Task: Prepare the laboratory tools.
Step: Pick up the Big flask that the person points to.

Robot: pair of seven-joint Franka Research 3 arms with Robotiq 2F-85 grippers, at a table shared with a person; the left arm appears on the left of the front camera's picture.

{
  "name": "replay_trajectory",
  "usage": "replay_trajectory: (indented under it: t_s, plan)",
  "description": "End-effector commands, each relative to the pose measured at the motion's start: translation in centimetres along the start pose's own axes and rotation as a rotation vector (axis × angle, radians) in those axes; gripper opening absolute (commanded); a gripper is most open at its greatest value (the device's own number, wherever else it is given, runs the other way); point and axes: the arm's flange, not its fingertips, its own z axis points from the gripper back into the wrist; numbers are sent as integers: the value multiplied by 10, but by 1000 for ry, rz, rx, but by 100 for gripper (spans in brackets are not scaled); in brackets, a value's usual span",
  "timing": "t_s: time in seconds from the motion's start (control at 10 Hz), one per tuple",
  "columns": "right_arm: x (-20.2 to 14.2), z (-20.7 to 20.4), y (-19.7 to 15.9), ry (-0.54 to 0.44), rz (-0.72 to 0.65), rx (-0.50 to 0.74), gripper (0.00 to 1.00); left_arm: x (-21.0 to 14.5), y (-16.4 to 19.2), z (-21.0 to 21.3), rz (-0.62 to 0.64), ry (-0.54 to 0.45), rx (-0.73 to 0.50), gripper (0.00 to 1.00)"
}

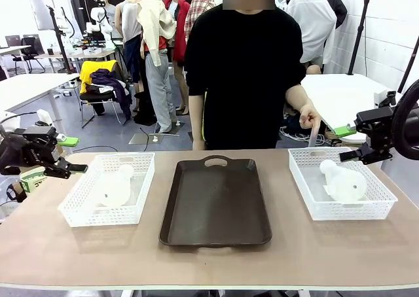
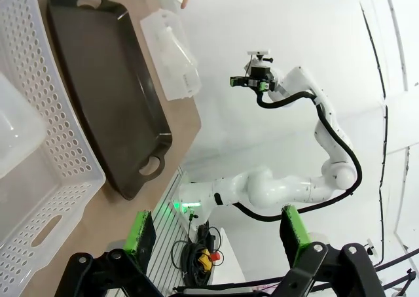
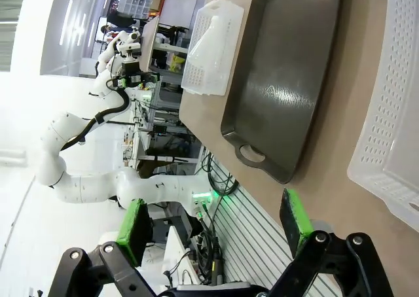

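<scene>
One frosted-white flask (image 1: 114,189) lies on its side in the left white mesh basket (image 1: 75,209). The other flask (image 1: 345,182) lies in the right basket (image 1: 386,195). My left gripper (image 1: 55,158) hangs open just left of the left basket, above the table edge. My right gripper (image 1: 347,144) hangs open over the right basket's far right corner. In the left wrist view my open gripper (image 2: 217,235) holds nothing, with the flask (image 2: 16,133) at the left. In the right wrist view my gripper (image 3: 215,225) is also open; the far flask (image 3: 209,45) shows faintly.
A dark brown tray (image 1: 216,231) lies bare between the baskets. A person in black stands at the far side, one hand (image 1: 311,120) pointing a finger down at the right basket's far rim. The table's front strip is bare.
</scene>
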Motion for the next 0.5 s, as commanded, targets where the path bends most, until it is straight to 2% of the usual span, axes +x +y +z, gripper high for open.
replay_trajectory:
  t_s: [0.0, 0.4]
  plan:
    - [0, 0, 2, -3, 9, 14, 100, -1, 0, 1, 0, 6, 12, 100]
    - [0, 0, 2, -3, 9, 14, 100, -1, 0, 1, 0, 6, 12, 100]
